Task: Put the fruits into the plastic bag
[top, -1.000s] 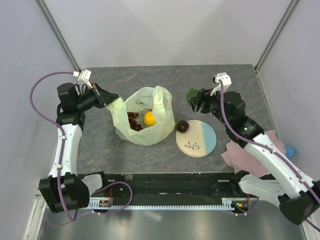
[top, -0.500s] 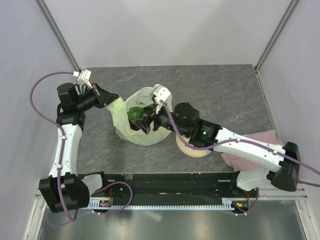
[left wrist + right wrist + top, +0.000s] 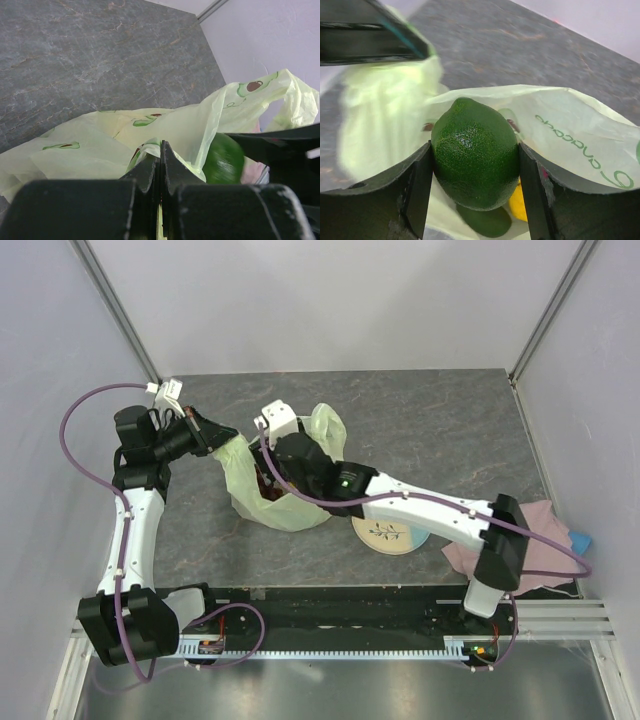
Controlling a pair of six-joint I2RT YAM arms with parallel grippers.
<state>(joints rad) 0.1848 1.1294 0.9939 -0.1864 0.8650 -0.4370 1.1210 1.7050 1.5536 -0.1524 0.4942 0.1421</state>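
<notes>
The pale green plastic bag stands open at the table's middle-left. My left gripper is shut on its left handle and holds it up; the pinched plastic shows in the left wrist view. My right gripper is over the bag mouth, shut on a dark green avocado, which also shows in the left wrist view. Inside the bag, below it, lie another avocado and a yellow fruit. The small dark round fruit is hidden under my right arm.
A cream-and-light-blue plate lies right of the bag, partly under my right arm. A pink cloth lies at the right table edge with a blue item beside it. Grey walls enclose the table.
My right arm has swung left from the table's back right to over the bag mouth, carrying the avocado. The left gripper has stayed still, holding the handle.
</notes>
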